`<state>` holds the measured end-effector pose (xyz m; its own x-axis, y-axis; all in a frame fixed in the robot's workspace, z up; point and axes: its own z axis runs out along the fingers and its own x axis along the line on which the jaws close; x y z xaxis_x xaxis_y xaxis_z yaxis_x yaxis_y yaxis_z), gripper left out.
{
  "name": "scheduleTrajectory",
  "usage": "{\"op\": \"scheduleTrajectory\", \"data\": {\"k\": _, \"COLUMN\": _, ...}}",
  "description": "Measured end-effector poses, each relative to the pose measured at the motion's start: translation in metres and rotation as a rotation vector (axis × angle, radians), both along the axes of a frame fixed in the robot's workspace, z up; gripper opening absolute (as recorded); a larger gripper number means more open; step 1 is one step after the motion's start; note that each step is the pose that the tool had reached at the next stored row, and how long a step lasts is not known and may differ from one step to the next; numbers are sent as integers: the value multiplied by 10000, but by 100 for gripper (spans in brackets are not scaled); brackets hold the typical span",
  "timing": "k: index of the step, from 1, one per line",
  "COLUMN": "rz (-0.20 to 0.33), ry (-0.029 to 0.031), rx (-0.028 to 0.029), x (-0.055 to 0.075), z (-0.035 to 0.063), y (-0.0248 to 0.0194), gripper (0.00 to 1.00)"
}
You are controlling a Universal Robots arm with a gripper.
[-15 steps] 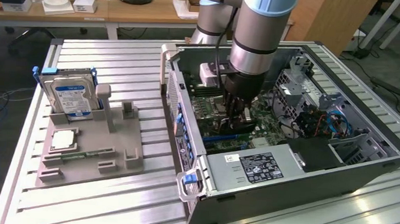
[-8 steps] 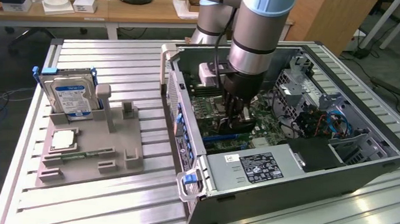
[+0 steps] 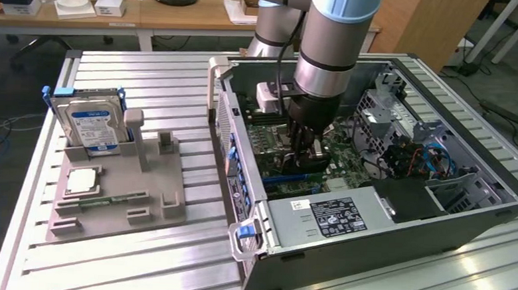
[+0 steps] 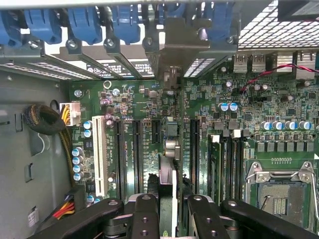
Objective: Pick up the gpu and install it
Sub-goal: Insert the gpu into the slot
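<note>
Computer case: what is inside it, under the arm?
The motherboard, and the gpu standing edge-on over it between the fingers. The gpu hides the board right beneath it.

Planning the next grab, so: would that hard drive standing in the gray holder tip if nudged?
Probably not easily: the hard drive stands on edge, slotted into the gray holder. Its metal casing looks rigid, likely heavy for its size.

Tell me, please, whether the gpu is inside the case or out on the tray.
Inside: held by the jaws, the gpu stands edge-on over the motherboard within the case.
</note>
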<state>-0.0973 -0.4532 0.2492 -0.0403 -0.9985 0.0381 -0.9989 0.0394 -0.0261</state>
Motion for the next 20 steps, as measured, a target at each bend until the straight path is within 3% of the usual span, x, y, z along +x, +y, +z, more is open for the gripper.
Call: {"op": "scheduleTrajectory", "data": {"k": 20, "rz": 18, "ry": 15, "rx": 14, "x": 18, "z": -37, "y": 19, "gripper": 27}}
